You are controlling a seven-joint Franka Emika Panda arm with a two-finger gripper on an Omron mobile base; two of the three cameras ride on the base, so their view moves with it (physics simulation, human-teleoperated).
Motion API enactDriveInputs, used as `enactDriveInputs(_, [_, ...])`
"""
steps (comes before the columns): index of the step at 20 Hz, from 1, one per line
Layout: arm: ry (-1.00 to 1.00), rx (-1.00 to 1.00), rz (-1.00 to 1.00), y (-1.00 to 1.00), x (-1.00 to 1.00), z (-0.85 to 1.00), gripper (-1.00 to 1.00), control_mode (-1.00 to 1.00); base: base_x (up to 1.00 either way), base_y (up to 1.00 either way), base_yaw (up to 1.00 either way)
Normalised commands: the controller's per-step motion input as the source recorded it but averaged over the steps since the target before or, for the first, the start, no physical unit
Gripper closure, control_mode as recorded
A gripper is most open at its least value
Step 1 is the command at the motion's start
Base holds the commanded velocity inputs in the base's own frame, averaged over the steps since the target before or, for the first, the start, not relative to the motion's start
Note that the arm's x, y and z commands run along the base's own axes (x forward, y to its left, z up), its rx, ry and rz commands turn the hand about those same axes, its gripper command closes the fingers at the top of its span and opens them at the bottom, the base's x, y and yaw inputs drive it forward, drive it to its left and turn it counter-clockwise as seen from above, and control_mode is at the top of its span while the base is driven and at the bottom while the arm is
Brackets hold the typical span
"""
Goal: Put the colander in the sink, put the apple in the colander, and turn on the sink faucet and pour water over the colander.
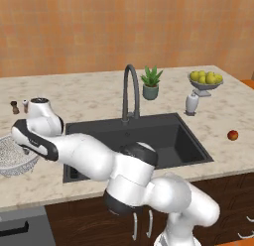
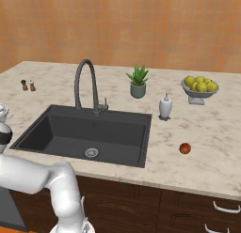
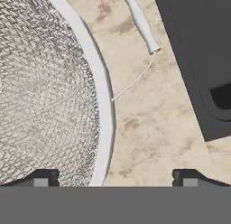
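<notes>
Wide-open and empty, gripper point(image 3: 115, 177) hovers above the colander point(image 3: 49, 87) rim on the counter point(image 3: 149, 128), left of the sink point(image 1: 144, 136); apple point(image 1: 232, 135) lies well right.

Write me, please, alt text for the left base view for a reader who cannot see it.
A white robot arm reaches left over a marble counter to a mesh colander beside the empty dark sink. Behind the sink stand a gooseneck faucet, a potted plant, a soap dispenser and a fruit bowl; an apple lies far right.

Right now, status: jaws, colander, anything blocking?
Gripper jaws open, above rim of round white-grey mesh colander. Colander on marble counter, left of dark grey sink; not gripped. Nothing blocking.
</notes>
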Motion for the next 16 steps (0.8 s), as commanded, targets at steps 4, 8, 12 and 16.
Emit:
enactDriveInputs(4, [0.01, -0.04, -0.02, 0.24, 0.22, -0.18, -1.00, -1.00, 0.00, 0.00, 0.00])
enactDriveInputs(8, [0.00, -0.10, 0.00, 0.20, 0.14, -0.29, -1.00, -1.00, 0.00, 0.00, 0.00])
enactDriveInputs(12, [-0.01, -0.10, 0.00, 0.05, 0.01, -0.37, -1.00, -1.00, 0.00, 0.00, 0.00])
enactDriveInputs(16, [-0.06, -0.02, -0.03, 0.00, -0.17, -0.39, 1.00, -1.00, 0.00, 0.00, 0.00])
